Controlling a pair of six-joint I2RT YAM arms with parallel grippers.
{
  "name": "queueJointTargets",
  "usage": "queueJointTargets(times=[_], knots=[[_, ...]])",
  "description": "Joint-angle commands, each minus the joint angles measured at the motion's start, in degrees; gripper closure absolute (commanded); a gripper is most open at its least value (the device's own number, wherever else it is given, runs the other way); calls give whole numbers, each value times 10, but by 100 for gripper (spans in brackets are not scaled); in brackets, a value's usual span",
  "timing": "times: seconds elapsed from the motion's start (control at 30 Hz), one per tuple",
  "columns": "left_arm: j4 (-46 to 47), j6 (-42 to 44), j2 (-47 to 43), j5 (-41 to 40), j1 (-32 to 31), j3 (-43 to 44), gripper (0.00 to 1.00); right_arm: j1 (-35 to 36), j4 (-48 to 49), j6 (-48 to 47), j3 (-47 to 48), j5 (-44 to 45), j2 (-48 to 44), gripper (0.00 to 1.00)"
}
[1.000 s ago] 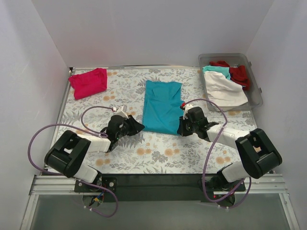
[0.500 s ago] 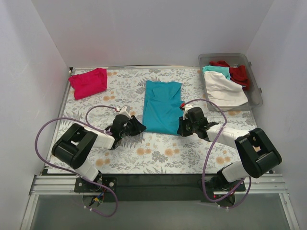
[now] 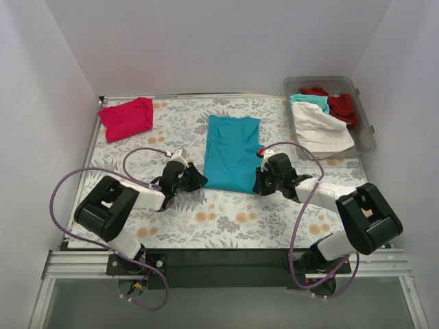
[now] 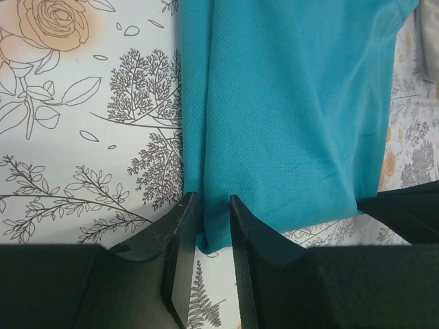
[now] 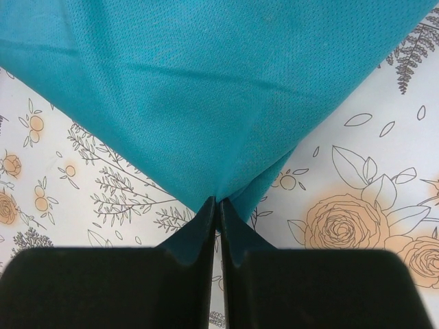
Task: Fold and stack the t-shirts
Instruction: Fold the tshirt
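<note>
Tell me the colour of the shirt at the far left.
The t-shirt is magenta-pink, best seen in the top view.

Matt, fine-mesh knit teal t-shirt (image 4: pixel 295 116) on a smooth, flower-printed table cover (image 4: pixel 68 151).

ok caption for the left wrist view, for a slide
Left gripper straddles the teal t-shirt's near corner on the floral table cover, jaws narrowly apart.

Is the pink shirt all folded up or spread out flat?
Folded. The magenta-pink t-shirt lies at the far left as a small compact block, with no sleeves spread out.
</note>
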Motion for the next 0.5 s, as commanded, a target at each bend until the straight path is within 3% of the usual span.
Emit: queueJointTargets(times=[0.0,0.23,0.47], knots=[[2,12,8,3,-3,20,75,3,6,-5,6,-4,-9,99],[24,5,20,12,-3,14,76,4,6,-6,10,-5,2,99],[35,-1,14,20,-4,0,95,5,6,-7,10,-4,6,99]])
